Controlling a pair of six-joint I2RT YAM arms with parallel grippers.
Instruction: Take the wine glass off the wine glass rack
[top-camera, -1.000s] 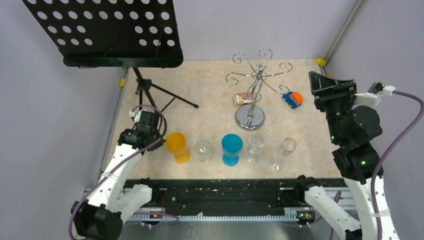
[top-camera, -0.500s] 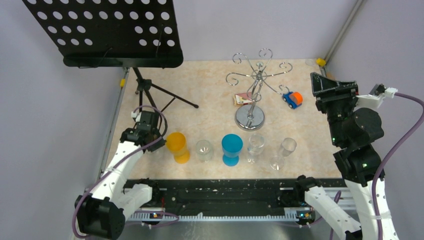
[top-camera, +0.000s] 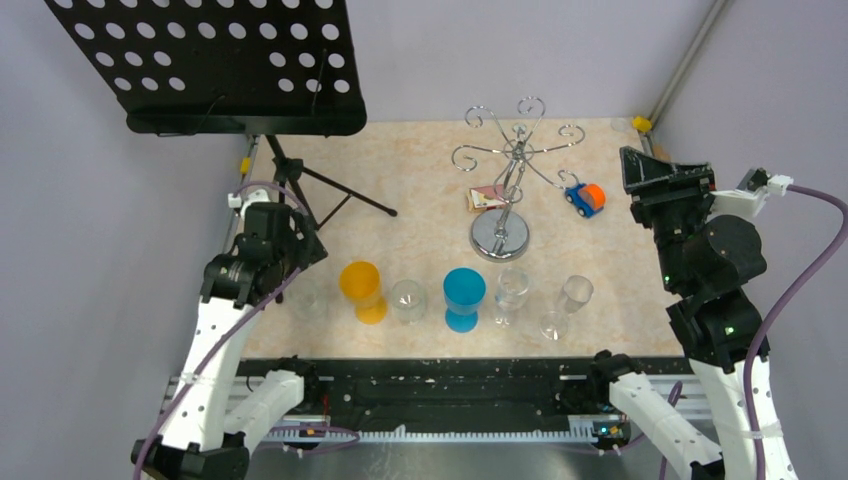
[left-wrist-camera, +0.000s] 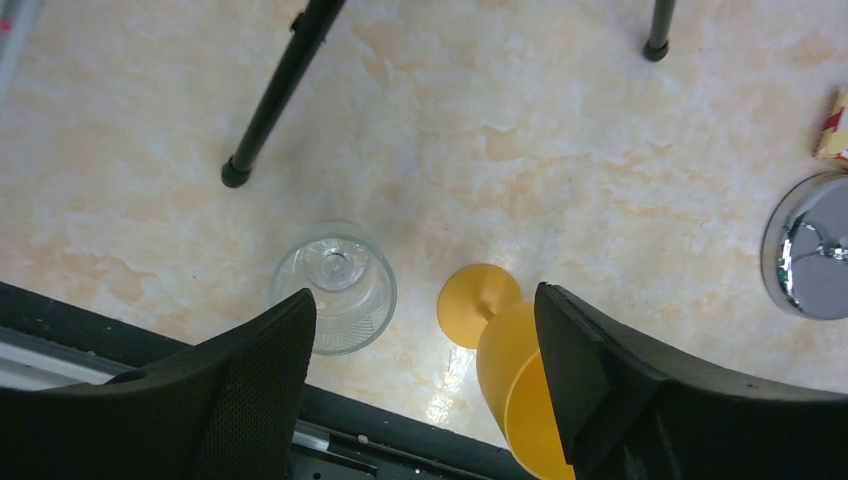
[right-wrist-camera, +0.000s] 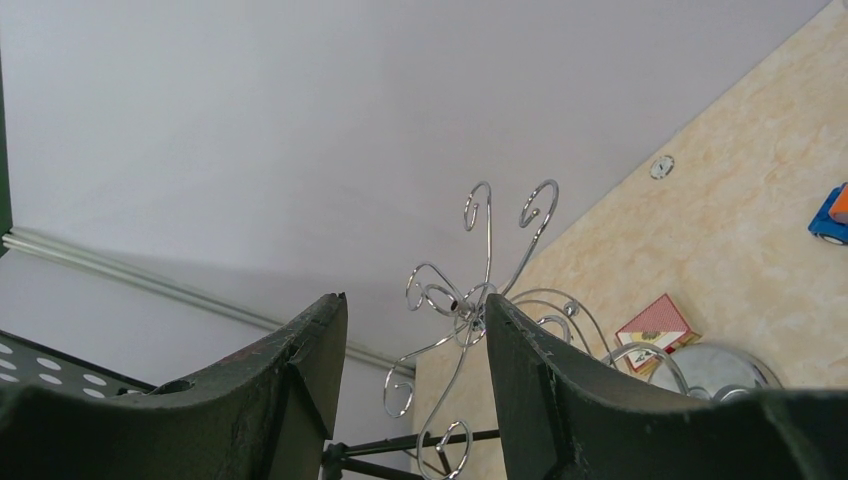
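Note:
The chrome wine glass rack (top-camera: 505, 190) stands at the back middle on its round disc base (top-camera: 499, 238), and nothing hangs from its curled arms. A clear wine glass (top-camera: 308, 300) stands upright on the table at the left end of a row of glasses. My left gripper (top-camera: 298, 250) hovers open just behind and above it. In the left wrist view the clear wine glass (left-wrist-camera: 335, 285) sits by the left finger (left-wrist-camera: 250, 390), apart from it, and the left gripper (left-wrist-camera: 423, 300) holds nothing. My right gripper (top-camera: 645, 175) is raised at the right, open and empty. In the right wrist view the right gripper (right-wrist-camera: 415, 300) faces the rack (right-wrist-camera: 480, 300).
The row continues with an orange glass (top-camera: 362, 290), a clear one (top-camera: 407, 300), a blue one (top-camera: 464, 298) and two more clear ones (top-camera: 510, 292). A black music stand (top-camera: 230, 70) fills the back left, its tripod legs (top-camera: 330, 195) on the table. A card box (top-camera: 487, 197) and toy car (top-camera: 584, 198) lie near the rack.
My left gripper has opened, let go of the clear wine glass on the table, and risen back to the left. The right arm has hardly moved.

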